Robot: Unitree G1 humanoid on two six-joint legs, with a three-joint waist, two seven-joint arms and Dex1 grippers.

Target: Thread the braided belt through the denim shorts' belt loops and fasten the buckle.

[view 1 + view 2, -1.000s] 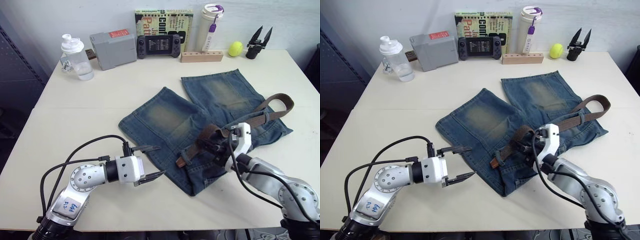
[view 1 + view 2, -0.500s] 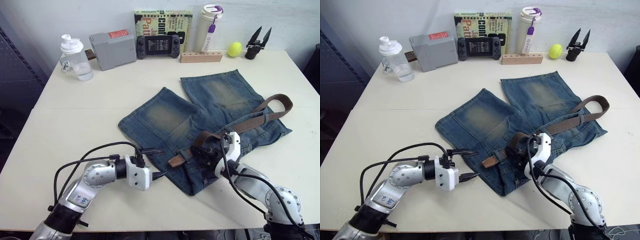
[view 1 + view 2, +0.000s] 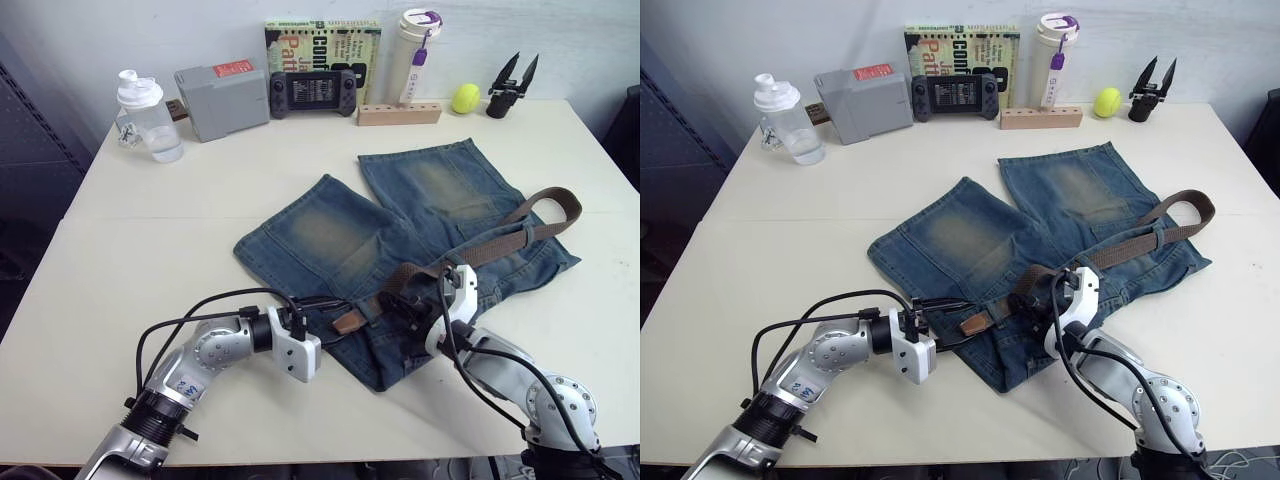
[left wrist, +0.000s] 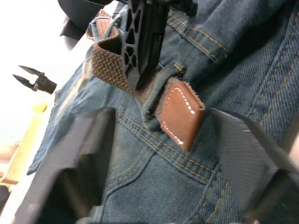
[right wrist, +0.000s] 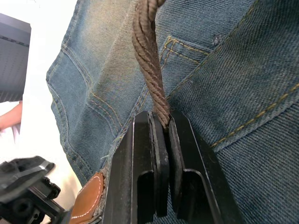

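The right hand [image 5: 160, 154] is clenching the belt [image 3: 500, 242] over the shorts [image 3: 330, 235] — its leather tip [image 4: 180, 112] is lying between the left hand's [image 3: 322, 315] 2 spread fingers.

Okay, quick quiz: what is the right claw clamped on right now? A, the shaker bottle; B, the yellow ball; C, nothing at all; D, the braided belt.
D: in the right wrist view the right claw is shut on the braided belt, whose woven strap runs down between its fingers over the denim shorts.
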